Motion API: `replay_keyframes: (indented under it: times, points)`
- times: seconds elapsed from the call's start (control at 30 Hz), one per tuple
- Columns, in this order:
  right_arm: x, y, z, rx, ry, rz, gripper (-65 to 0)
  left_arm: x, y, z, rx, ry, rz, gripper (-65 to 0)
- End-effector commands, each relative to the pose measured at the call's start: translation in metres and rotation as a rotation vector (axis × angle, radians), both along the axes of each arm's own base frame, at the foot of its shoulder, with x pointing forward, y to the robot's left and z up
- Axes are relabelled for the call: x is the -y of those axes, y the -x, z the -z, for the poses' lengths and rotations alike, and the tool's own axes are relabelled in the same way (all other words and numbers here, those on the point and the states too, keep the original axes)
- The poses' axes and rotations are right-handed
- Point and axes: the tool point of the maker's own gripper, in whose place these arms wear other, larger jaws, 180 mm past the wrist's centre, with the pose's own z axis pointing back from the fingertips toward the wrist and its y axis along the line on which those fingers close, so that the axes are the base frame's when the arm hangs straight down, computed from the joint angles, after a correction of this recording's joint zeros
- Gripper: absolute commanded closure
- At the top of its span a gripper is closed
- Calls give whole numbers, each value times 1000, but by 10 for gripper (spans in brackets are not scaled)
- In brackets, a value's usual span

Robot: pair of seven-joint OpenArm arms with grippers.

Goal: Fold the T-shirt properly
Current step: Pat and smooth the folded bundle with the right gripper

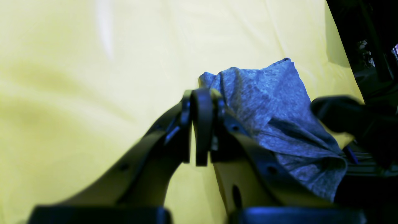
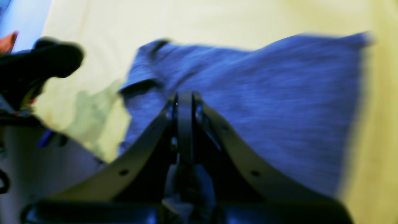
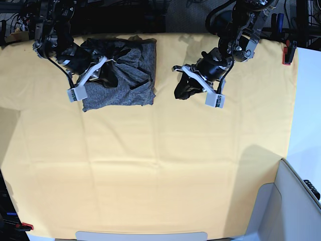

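Both arms' jaws pressed together, empty, T-shirt bunched on yellow cloth.

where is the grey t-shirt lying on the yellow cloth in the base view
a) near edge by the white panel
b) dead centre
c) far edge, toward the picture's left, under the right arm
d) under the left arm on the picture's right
c: the T-shirt lies bunched at the far edge under the right gripper; the left gripper is over bare yellow cloth.
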Motion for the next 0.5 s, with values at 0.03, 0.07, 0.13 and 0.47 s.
replay_keyframes:
  times: [0.03, 0.07, 0.13, 0.47]
  points:
    - [-18, -1, -5, 17, -8, -40, -11, 0, -5, -11, 43, 12, -2, -4]
    - [-26, 2, -2, 8, 0, -64, -11, 0, -5, -11, 43, 12, -2, -4]
    - [-42, 8, 1, -1, 2, -114, -11, 0, -5, -11, 42, 14, -2, -3]
    - [-119, 36, -15, 19, -78, -447, -11, 0, -5, -11, 42, 14, -2, -3]
